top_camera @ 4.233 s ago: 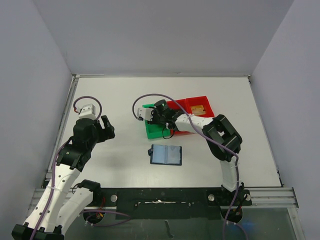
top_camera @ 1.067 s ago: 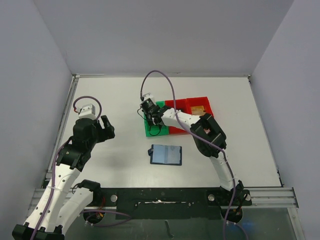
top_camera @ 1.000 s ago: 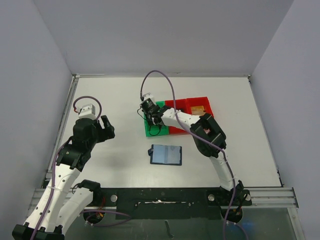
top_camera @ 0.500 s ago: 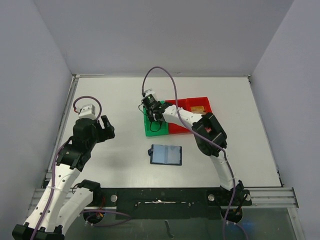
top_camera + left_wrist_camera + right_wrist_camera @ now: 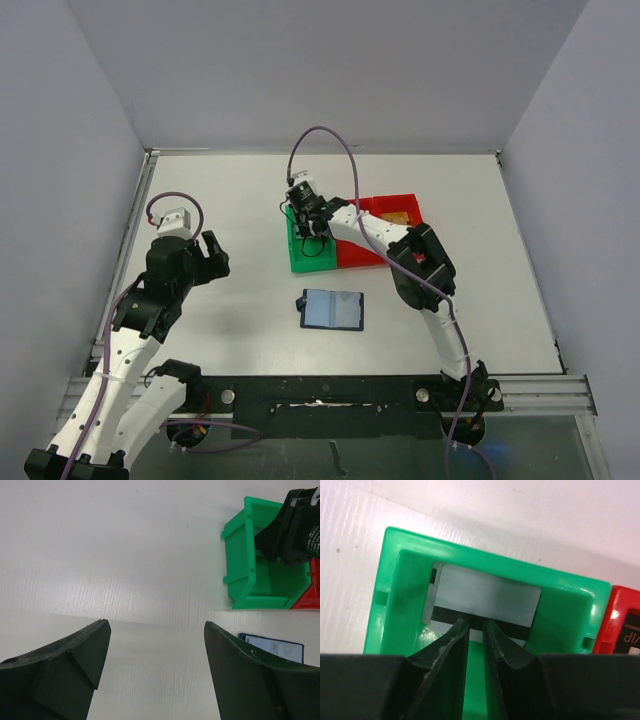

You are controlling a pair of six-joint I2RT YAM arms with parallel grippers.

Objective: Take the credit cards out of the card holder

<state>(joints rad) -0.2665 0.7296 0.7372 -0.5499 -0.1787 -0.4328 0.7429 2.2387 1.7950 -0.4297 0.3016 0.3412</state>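
Top external: the right arm stretches over the counter [image 5: 220, 200] to the green bin [image 5: 305, 262], which stands edge to edge with the red bin [image 5: 358, 256].
Right hand [image 5: 475, 624]: narrow, with only a slit of green showing between the fingers [image 5: 451, 647]. The tips cover the grey card's near edge, and it cannot be told whether they grip it.
Grey card [image 5: 487, 597]: within the green bin's walls at the far end, its flat face toward the wrist camera and a black stripe along it. The left short edge is close to the side wall, and the right has a little room.
Gold card [image 5: 396, 216]: in the red bin, toward its far right corner.
Black card [image 5: 631, 635]: in the red bin, cut off by the frame edge.
Wallet [image 5: 332, 310]: open flat on the counter, on the near side of the green bin and apart from it, with bare counter along all four edges.
Left hand [image 5: 155, 624]: wide, nothing between the fingers, above bare counter well left of the bins.
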